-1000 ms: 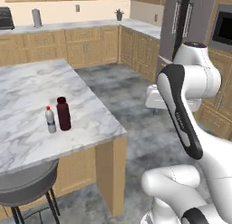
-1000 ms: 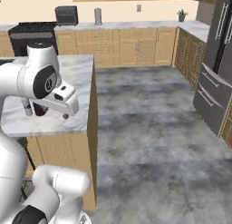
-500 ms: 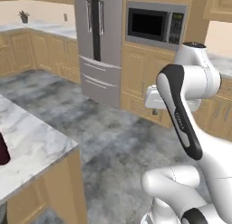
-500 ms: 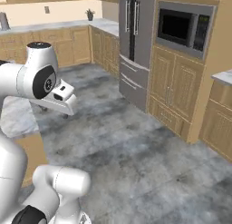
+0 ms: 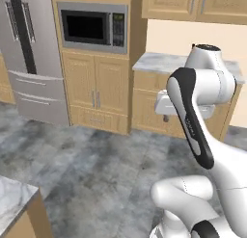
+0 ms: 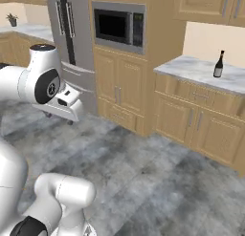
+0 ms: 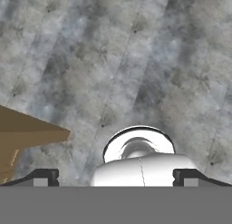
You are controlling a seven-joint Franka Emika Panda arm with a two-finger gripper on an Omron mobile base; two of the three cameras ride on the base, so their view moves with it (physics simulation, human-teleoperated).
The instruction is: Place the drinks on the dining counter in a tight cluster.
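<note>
From my station I see the gripper [image 7: 116,177] pointing down at grey stone floor [image 7: 136,60], its two dark fingertips [image 7: 43,177] set wide apart with nothing between them. A tan wooden corner [image 7: 27,137] enters the hand view from its left edge; I cannot tell what it belongs to.

The wine bottle [image 6: 218,64] — dark, long-necked, pale label — stands upright on the short marble counter [image 6: 201,70] at the far right of the right base view, under the wall cabinets [image 6: 210,5]. It stands well apart from the arm [image 6: 43,87], which sits folded at the left of that view with the hand held low over the floor.

A corner of the dining counter [image 5: 14,203] shows at the near left of the left base view, its visible marble bare. The other two drinks I cannot locate from here.

Along the far wall I note a built-in microwave [image 5: 91,27] above closed wooden cupboard doors [image 5: 96,92], with a steel refrigerator [image 5: 26,54] to their left — all doors closed, so contents cannot be inspected. A small potted plant [image 6: 12,20] sits on the far left counter.
</note>
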